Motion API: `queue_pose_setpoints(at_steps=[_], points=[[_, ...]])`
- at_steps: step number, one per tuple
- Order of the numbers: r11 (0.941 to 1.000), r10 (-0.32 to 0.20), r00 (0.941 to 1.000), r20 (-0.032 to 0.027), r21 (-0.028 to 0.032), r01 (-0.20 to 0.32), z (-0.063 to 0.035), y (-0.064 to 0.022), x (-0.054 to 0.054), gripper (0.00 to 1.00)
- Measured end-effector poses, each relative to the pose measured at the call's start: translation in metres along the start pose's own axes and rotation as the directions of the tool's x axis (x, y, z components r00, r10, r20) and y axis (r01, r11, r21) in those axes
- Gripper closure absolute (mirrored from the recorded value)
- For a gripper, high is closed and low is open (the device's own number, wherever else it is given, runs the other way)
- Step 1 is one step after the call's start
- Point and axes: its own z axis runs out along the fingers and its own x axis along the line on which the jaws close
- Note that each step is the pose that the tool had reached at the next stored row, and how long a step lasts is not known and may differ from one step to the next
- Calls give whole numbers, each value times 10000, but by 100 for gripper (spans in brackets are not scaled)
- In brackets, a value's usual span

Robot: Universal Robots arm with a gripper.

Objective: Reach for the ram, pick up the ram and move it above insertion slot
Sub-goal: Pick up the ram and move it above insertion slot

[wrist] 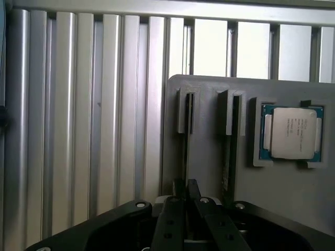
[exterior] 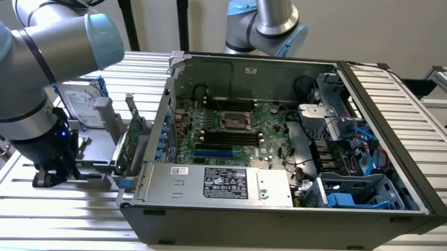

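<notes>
Black claw gripper (wrist: 186, 187) is shut on nothing near the thin dark circuit-board ram stick (wrist: 187, 137), which is standing edge-on in the grey slotted plastic holder (wrist: 209, 89). Nothing is held, so there is nothing to lift out yet.

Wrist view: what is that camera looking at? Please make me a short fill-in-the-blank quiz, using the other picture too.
1. The ram stands on edge in a narrow ____ of the gray holder.
2. The holder has ____ such narrow slots side by side.
3. The pincer hangs outside the computer case, on the exterior view's ____ side.

Missing words: slot; two; left.
</notes>
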Motion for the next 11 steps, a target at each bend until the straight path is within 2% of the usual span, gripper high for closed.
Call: queue_pose_setpoints(at_steps=[11], points=[[10000, 0, 10000, 0, 0, 0, -123, -19, -6, 86]])
